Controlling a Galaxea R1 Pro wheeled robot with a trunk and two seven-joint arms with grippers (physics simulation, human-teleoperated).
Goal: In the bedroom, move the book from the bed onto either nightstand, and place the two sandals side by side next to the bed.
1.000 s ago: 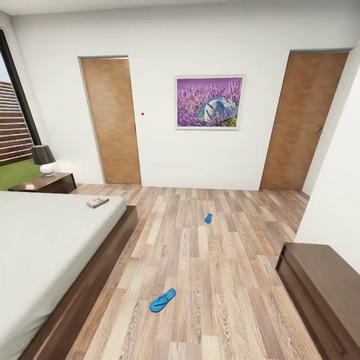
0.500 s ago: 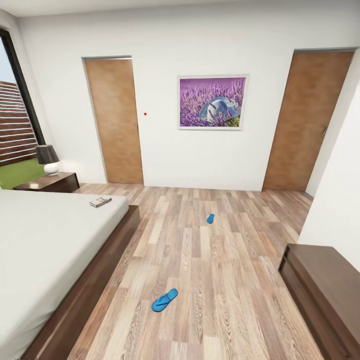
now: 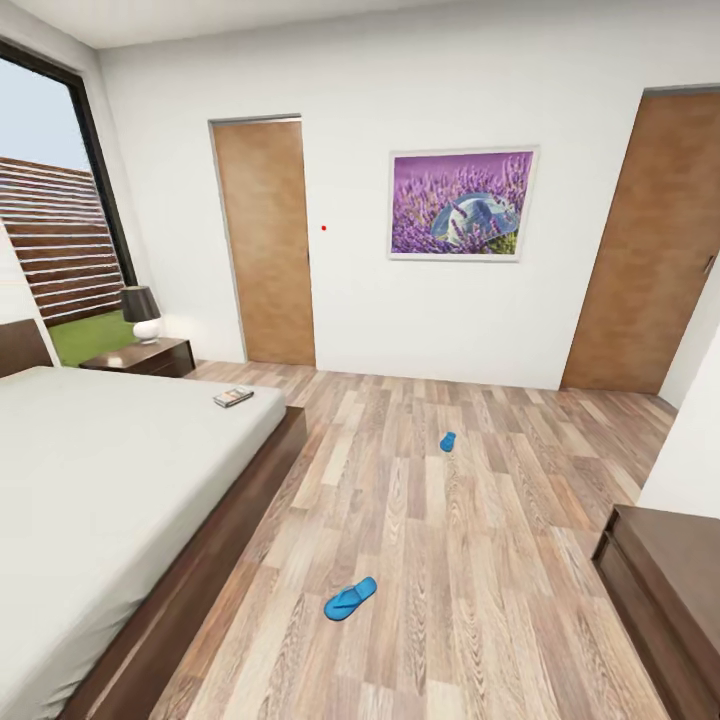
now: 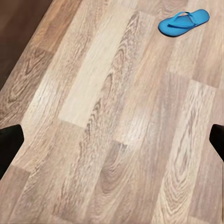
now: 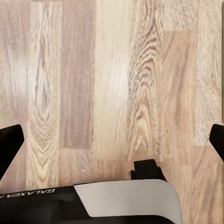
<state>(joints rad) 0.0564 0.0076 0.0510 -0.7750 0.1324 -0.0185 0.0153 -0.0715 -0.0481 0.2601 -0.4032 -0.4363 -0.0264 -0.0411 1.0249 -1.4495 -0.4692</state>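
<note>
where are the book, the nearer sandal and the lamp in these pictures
book [image 3: 233, 397], head view, middle of its cover, near the mattress corner
nearer sandal [image 3: 350, 599], head view, middle of its blue sole; [image 4: 183, 22], left wrist view, by the toe strap
lamp [image 3: 141, 304], head view, on its dark shade

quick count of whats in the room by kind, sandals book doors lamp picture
sandals: 2, near one and far one, both on the floor
book: 1, on the bed
doors: 2, left and right
lamp: 1
picture: 1
total: 7
</note>
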